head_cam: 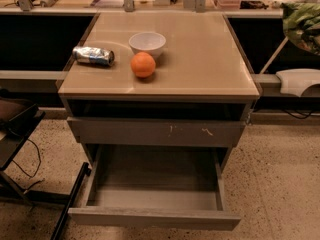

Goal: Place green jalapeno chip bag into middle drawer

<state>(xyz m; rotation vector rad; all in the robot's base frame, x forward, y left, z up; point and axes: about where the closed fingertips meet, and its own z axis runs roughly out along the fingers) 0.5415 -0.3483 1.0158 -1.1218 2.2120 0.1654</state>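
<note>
The green jalapeno chip bag (303, 26) is up in the air at the far right edge of the camera view, right of the cabinet top and partly cut off by the frame. The gripper is out of view past the right edge, so what holds the bag is hidden. The middle drawer (100, 170) is pulled open low at the front of the cabinet. It shows a smooth grey tray with nothing in it and a plain front panel (154, 218).
Above the open drawer is a shut grey drawer front with pale scratch marks (160, 132). On the tan cabinet top (200, 59) are an orange (143, 64), a white bowl (147, 43) and a crushed silver-blue can (93, 55). A white object (299, 81) lies at right, a dark stand (15, 129) at left.
</note>
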